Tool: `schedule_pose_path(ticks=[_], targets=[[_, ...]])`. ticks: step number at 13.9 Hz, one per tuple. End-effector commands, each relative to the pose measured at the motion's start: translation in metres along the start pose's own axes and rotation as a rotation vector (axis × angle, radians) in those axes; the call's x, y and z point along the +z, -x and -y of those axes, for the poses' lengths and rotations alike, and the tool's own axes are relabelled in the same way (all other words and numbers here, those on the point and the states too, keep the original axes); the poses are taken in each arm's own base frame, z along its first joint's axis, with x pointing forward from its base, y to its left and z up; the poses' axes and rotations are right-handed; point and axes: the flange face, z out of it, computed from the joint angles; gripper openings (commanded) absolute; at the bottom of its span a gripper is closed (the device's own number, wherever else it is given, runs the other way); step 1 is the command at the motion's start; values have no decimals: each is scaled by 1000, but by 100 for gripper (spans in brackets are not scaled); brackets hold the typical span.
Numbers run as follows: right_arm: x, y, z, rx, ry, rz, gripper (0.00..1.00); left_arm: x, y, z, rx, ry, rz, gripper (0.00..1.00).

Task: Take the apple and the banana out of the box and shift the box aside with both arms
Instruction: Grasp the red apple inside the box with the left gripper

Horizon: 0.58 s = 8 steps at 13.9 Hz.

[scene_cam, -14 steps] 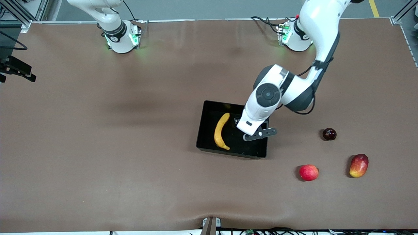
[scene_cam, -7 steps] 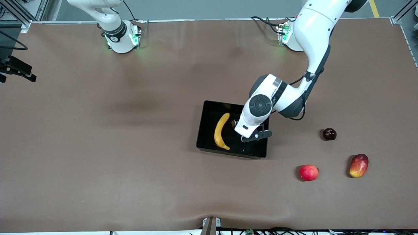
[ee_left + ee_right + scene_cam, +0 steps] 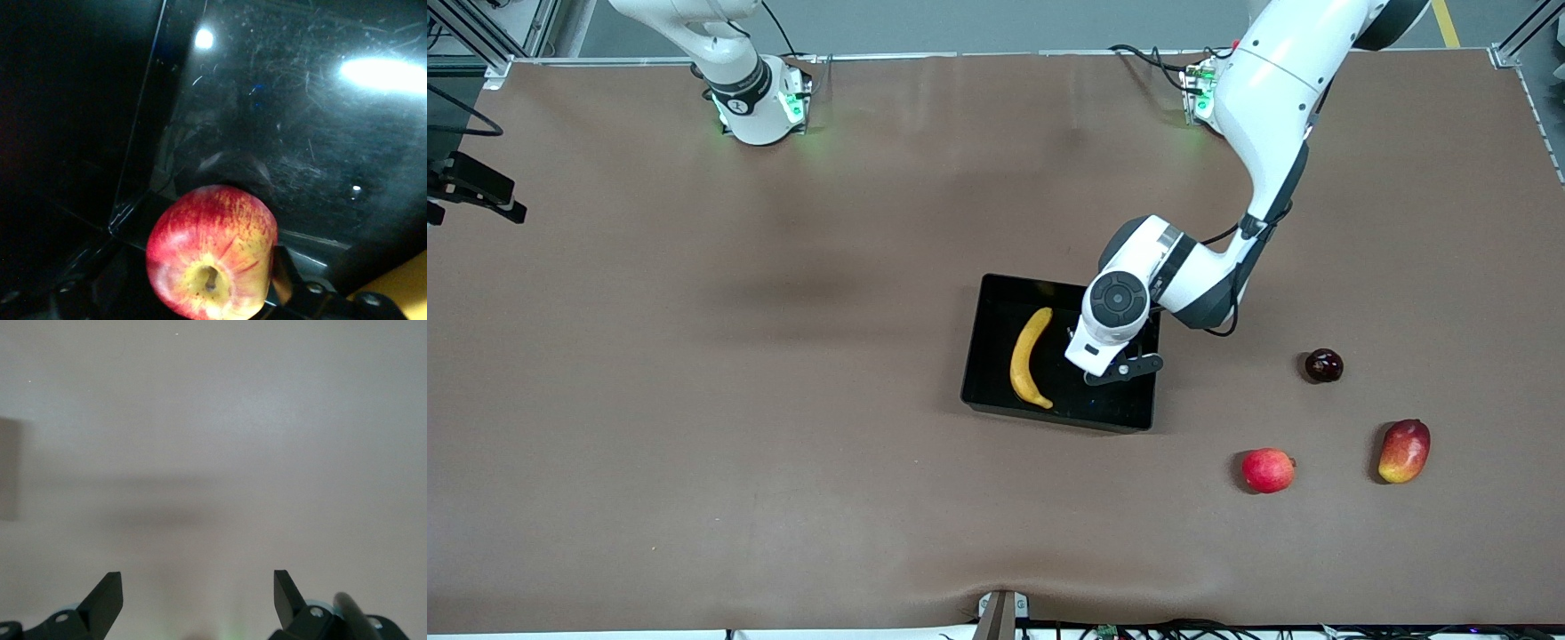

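The black box (image 3: 1060, 418) sits mid-table with the yellow banana (image 3: 1030, 357) lying in it. My left gripper (image 3: 1092, 357) is low inside the box beside the banana, its fingertips hidden under the wrist. In the left wrist view it (image 3: 210, 293) is open around the red and yellow apple (image 3: 212, 250), just above the box's glossy floor (image 3: 300, 133) near a corner; a bit of the banana (image 3: 400, 293) shows at the edge. My right gripper (image 3: 198, 593) is open and empty over bare table; the front view shows its fingers at the left edge and the right arm's base (image 3: 756, 98).
A plain red apple (image 3: 1267, 470), a red-yellow mango-like fruit (image 3: 1404, 451) and a dark plum (image 3: 1323, 365) lie on the brown table toward the left arm's end, nearer the front camera than the box.
My left arm has come down into the box to the apple, its wrist shifting slightly toward the banana. The right arm has not moved.
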Motion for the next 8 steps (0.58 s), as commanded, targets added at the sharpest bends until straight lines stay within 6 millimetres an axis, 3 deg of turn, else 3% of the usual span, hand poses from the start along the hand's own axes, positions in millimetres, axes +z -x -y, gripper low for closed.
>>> schedule_pose_path(ticks=[1,2,3,5,8], targets=[[-5,0,-2,0,-7,-7,100,-9,3,-8,-3,0,-36,11],[-6,0,-1,-1,-6,-9,100,-17,2,-9,-1,9,-46,0],[-5,0,-1,-1,-6,-7,100,-25,0,-8,-1,16,-58,0],[-5,0,-1,-1,-6,-7,100,-66,-5,2,-20,38,-95,0],[-5,-1,-1,-1,-6,-9,100,-148,-20,36,-39,88,-170,0]])
